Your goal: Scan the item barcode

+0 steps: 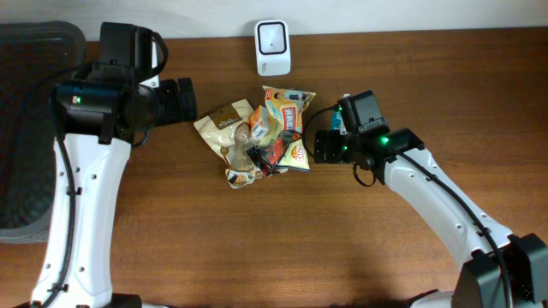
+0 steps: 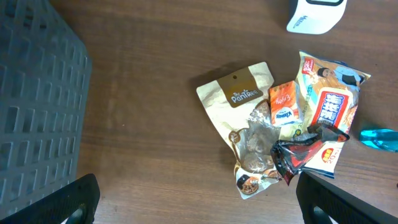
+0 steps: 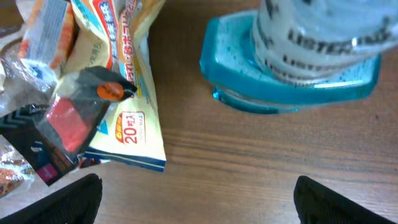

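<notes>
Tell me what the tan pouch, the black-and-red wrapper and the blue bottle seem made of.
Tan pouch: plastic film by its look, crinkled, with a shiny clear window. Black-and-red wrapper: glossy plastic film, crinkled with glints. Blue bottle: clear tinted plastic; light passes through it.

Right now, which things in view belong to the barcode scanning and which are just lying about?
For the job: white scanner; pile of snack packets; mouthwash bottle, probably another item.
Lying about: grey crate, no visible part in scanning.
</notes>
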`<act>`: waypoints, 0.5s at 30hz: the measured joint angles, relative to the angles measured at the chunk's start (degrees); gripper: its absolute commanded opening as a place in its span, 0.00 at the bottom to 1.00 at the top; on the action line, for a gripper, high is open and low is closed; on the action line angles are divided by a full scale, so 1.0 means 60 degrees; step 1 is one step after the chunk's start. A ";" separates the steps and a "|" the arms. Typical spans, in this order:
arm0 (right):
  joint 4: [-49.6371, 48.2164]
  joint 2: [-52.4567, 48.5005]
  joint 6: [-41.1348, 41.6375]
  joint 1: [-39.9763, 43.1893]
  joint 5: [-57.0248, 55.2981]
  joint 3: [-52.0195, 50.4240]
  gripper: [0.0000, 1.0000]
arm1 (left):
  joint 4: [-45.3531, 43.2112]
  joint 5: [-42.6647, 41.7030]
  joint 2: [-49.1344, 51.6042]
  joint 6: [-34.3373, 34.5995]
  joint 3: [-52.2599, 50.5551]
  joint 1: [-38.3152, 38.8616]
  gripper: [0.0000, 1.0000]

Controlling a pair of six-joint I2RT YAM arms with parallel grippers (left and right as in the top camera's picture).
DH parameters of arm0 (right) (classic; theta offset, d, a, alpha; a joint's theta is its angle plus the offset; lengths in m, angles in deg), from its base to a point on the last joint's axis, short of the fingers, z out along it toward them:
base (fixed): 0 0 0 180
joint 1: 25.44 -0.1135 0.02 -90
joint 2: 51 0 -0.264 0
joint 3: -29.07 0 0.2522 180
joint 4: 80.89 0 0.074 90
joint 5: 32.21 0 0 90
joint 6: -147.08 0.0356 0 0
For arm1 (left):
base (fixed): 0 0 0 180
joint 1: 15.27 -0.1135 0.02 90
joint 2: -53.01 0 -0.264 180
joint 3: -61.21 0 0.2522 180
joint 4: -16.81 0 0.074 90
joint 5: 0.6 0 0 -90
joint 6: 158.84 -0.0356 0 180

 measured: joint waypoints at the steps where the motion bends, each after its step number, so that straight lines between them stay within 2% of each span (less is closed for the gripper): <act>1: 0.0011 0.0000 0.0000 0.0000 0.0000 0.0000 0.98 | 0.0004 0.0000 0.0000 0.0000 0.0000 0.0000 0.99; 10: -0.0168 0.0000 -0.0590 0.0000 -0.0466 0.0634 0.99 | 0.0004 0.0000 0.0000 0.0000 0.0000 0.0000 0.99; 15: -0.0470 0.0000 -0.0754 0.0000 -0.1395 0.0987 0.99 | 0.0004 0.0000 0.0000 0.0000 0.0000 0.0000 0.99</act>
